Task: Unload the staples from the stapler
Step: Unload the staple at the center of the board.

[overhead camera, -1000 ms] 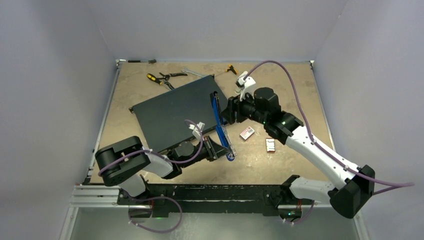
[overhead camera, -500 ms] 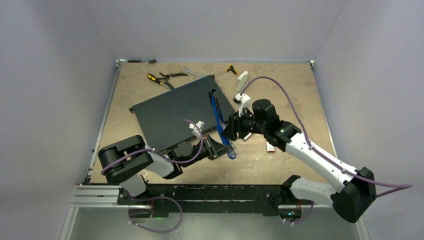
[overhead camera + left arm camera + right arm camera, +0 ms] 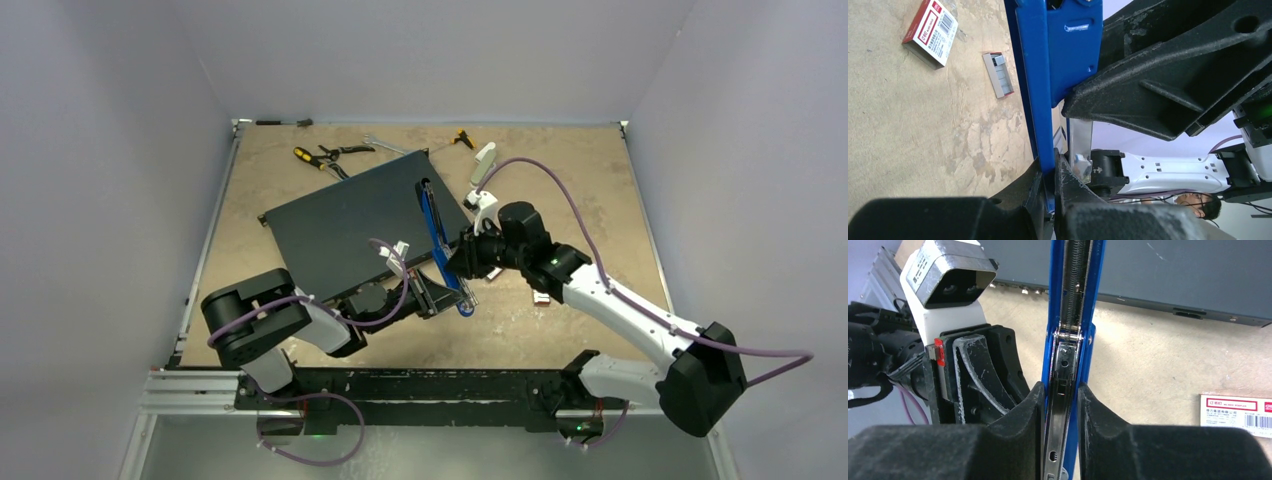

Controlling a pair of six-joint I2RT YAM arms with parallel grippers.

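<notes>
The surface [image 3: 560, 180] carries a wide black panel [image 3: 340, 220], and the long blue stapler [image 3: 436, 235] is held up in the air with its far half over that panel's right edge and its near end out over bare surface.

My left hand [image 3: 1049, 185] is closed tight on the stapler's near end, its fingers pinching the blue side wall and pinning it.

My right arm has swung in over the last second. It was off beside the stapler's far half; now it has come toward the near end, and my right hand [image 3: 1060, 395] straddles the opened stapler there. The hand has narrowed a good deal as it came in. One finger [image 3: 1018, 410] sits hard against each blue side, with the silver inner rail [image 3: 1062, 365] between them. I cannot tell whether they are pressing yet or only flanking it.

That reads to me as the start of my right hand taking hold of the stapler so the left hand can let go.

Just right of the stapler lies a red-and-white box [image 3: 930, 31], and farther from the stapler a small grey red-edged piece [image 3: 998, 74].

I see staples beside the stapler; I cannot tell whether more are inside the stapler's channel.
</notes>
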